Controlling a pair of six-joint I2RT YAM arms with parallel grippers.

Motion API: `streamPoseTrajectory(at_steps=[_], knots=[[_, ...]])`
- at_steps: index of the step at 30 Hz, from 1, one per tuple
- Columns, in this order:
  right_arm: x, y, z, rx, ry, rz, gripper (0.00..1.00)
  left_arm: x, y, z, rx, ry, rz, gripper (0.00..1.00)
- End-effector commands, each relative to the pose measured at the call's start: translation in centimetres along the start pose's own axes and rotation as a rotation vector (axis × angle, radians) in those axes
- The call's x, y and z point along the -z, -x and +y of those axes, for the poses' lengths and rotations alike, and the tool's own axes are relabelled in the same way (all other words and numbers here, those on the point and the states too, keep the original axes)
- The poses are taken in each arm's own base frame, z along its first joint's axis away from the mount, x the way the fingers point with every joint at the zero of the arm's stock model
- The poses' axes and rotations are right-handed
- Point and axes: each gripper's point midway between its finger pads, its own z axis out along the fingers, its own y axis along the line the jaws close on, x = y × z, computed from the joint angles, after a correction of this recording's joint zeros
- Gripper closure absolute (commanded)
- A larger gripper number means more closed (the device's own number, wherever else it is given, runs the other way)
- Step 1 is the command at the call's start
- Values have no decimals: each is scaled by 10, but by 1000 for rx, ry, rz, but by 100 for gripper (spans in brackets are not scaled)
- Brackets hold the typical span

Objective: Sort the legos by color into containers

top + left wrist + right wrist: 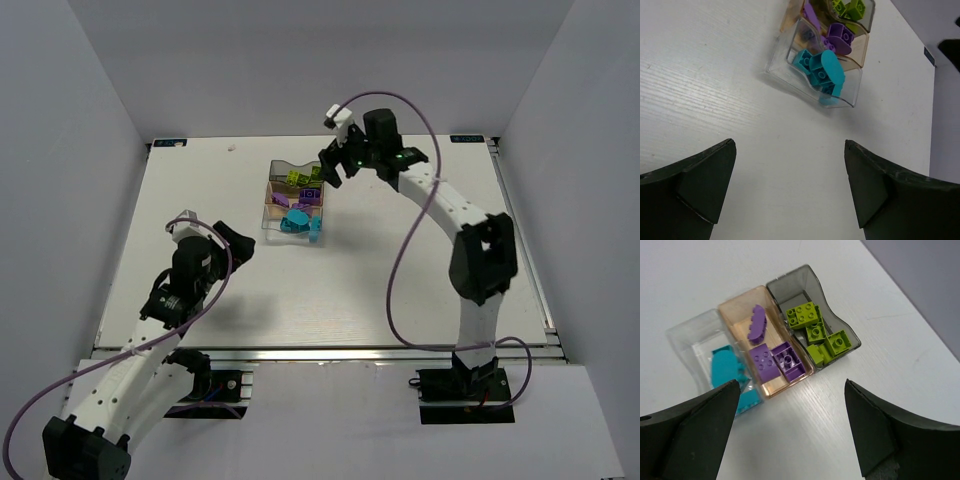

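Observation:
The three containers stand in a row at the table's back middle. The smoky grey bin [836,313] [283,166] holds lime green legos [816,330]. In the amber bin [738,315] lie purple legos [774,361]. Cyan legos [820,71] fill the clear bin [781,75] [689,340]. My right gripper [792,384] [333,166] hangs open and empty just right of the bins. My left gripper [789,145] [238,243] is open and empty over bare table, short of the clear bin.
The white table [330,290] is closed in by grey walls on three sides. A purple cable [400,270] loops along the right arm above the table's right half. No loose bricks show on the table top.

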Motion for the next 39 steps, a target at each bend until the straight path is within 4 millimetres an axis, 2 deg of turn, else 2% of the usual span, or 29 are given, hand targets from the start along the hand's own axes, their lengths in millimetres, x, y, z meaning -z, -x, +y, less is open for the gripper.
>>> streamPoseTrajectory(at_steps=[1, 5, 8, 11, 12, 13, 15, 16, 18, 20, 27, 39], knots=[[55, 27, 12, -12, -5, -40, 11, 9, 25, -29, -28, -100, -59, 2], [82, 4, 32, -109, 40, 33, 11, 9, 28, -38, -52, -128, -57, 2], [98, -4, 33, -168, 13, 77, 11, 10, 30, -43, -69, -147, -56, 2], [113, -8, 26, -235, -37, 97, 11, 11, 32, -48, -76, -171, -61, 2], [124, -1, 23, -249, -64, 73, 11, 12, 32, -50, -78, -177, -61, 2], [127, -10, 19, -264, -102, 85, 11, 12, 34, -51, -86, -183, -66, 2], [143, 2, 14, -239, -163, 37, 11, 12, 36, -55, -94, -197, -68, 2], [147, -7, 10, -238, -203, 52, 11, 12, 36, -57, -95, -202, -70, 2], [160, 0, 8, -223, -247, 24, 10, 11, 37, -61, -100, -219, -69, 2], [167, -4, 7, -227, -277, 27, 11, 9, 36, -62, -102, -223, -65, 2], [173, -32, 7, -239, -330, 69, 11, 2, 33, -67, -110, -241, -47, 2], [177, -38, -16, -244, -412, 65, 11, 0, 31, -63, -107, -233, -52, 2]])
